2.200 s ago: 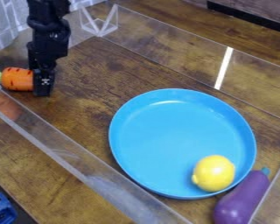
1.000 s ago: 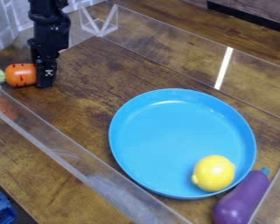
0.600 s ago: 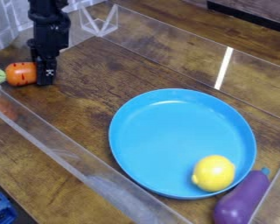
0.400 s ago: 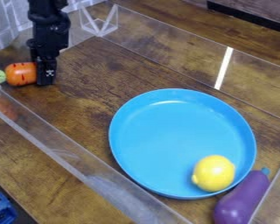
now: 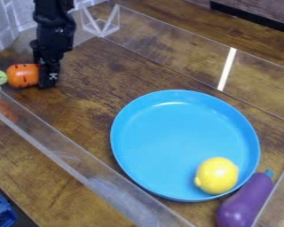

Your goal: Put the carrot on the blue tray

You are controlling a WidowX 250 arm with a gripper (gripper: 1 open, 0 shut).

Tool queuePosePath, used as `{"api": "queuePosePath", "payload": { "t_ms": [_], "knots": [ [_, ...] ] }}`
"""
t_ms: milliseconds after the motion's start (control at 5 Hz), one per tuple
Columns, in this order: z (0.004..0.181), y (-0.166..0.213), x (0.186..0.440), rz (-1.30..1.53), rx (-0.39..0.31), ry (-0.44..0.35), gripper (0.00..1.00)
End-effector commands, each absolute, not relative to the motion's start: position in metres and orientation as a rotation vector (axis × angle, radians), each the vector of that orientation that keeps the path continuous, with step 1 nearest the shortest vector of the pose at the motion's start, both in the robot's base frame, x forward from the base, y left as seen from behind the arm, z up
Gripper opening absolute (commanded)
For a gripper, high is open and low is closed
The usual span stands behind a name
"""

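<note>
The carrot (image 5: 22, 75) sits at the tabletop's (image 5: 145, 66) far left, well apart from the blue tray (image 5: 169, 133); my fingers (image 5: 45, 78) are now beside its right end without holding it, so I judge the lift cannot begin yet.

The wooden table (image 5: 169, 62) is showing a dark, grained, semi-glossy finish that is catching a bright streak of light near its far right edge, and clear, shiny acrylic walls (image 5: 61, 151) are running along its near left edge. The blue tray (image 5: 151, 133) is looking like smooth, satiny plastic, and so are the glossy yellow lemon (image 5: 216, 175) lying on it and the purple eggplant (image 5: 247, 207) at the near right corner. The carrot (image 5: 19, 75) is looking like smooth orange plastic with a slight sheen, and the gripper (image 5: 45, 82) is appearing matt black.
</note>
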State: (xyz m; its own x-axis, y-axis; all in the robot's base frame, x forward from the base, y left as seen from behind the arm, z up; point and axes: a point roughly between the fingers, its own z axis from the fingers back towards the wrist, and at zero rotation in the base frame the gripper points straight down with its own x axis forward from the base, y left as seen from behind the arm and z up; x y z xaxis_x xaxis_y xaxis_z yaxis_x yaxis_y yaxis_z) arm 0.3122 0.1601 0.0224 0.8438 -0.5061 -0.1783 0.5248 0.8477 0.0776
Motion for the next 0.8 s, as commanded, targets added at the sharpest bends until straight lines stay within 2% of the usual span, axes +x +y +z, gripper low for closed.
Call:
{"api": "queuePosePath", "payload": {
  "t_ms": [0, 600],
  "knots": [
    [0.052, 0.155, 0.321, -0.55, 0.179, 0.096, 0.0],
    [0.059, 0.145, 0.323, -0.559, 0.185, 0.094, 0.0]
  ]
}}
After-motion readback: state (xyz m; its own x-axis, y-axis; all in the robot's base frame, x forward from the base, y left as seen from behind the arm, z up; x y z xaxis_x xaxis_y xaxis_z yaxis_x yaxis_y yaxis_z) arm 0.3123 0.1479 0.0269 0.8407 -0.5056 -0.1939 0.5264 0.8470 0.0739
